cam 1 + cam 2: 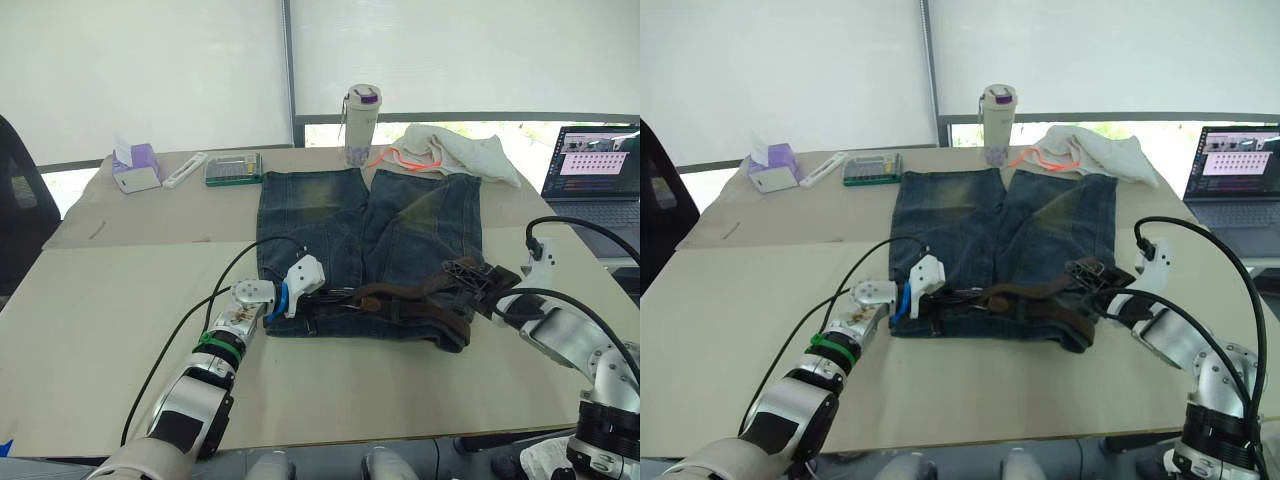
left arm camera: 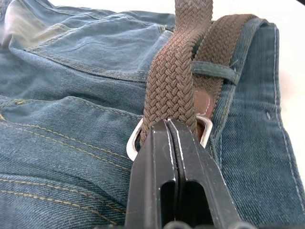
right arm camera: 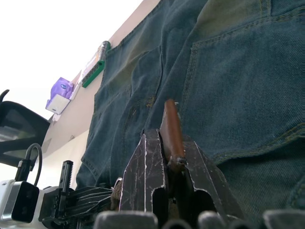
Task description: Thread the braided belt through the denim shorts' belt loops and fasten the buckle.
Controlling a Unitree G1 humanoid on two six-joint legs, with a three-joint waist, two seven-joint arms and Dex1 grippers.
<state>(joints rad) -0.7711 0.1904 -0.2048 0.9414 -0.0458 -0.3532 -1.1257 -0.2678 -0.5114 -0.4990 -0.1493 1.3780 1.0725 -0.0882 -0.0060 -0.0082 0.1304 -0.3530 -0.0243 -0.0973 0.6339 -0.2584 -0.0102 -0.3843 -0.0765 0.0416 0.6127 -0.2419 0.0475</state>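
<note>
Tissue box [image 1: 136,167], calculator [image 1: 233,168], bottle [image 1: 361,124] — white cloth [image 1: 462,151], open laptop [image 1: 596,172]

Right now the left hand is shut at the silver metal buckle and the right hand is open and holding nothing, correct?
Not quite. The right hand is shut on the dark brown braided belt, as the right wrist view shows. The left hand is indeed shut at the silver metal buckle.

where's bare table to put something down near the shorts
Free: the table left of the denim shorts, and the strip along its near edge. Crowded: the far edge, with tissue box, calculator, bottle and cream cloth, plus the waistband, where both tools work the braided belt.
</note>
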